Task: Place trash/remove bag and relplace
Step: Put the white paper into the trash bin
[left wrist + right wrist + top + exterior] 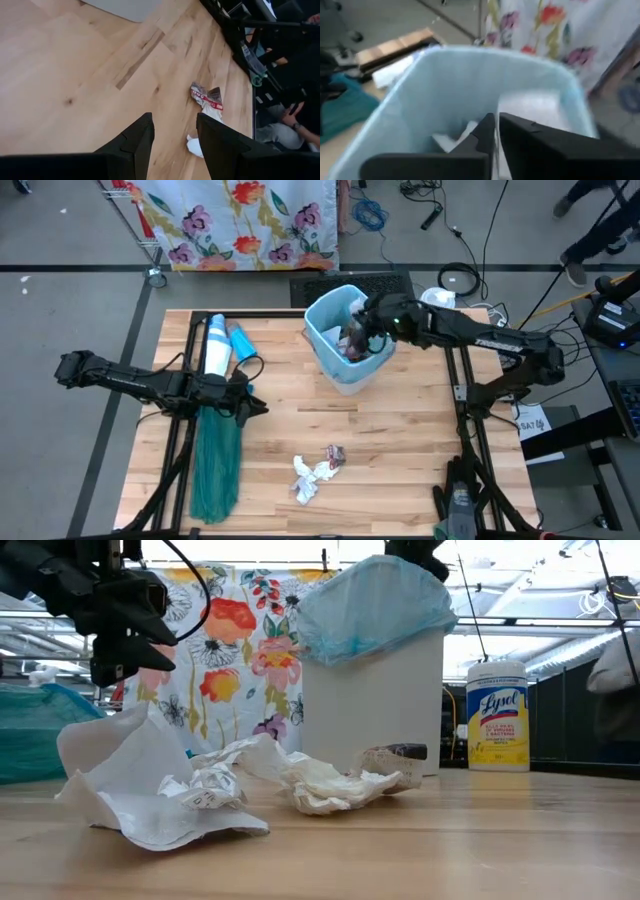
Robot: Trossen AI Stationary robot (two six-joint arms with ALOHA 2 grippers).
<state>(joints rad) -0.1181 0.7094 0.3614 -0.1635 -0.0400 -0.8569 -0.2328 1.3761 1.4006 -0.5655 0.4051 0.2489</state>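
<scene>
The white bin (347,370) stands at the table's far middle, lined with the pale blue bag (325,320), whose rim is folded over the bin's top (375,605). My right gripper (497,131) hangs over the bin's mouth (372,330), fingers shut, with white paper showing between them. Some trash lies inside the bin (353,345). More trash, crumpled white paper and a printed wrapper (318,472), lies on the table near the front (300,780). My left gripper (172,131) stands open above the table's left part (252,402), pointing toward that trash (206,97).
A teal-green bag (216,465) lies along the table's left side. A white roll (215,348) and a blue roll (241,343) lie behind it. A wipes tub (497,715) stands right of the bin. Bare wood lies between bin and loose trash.
</scene>
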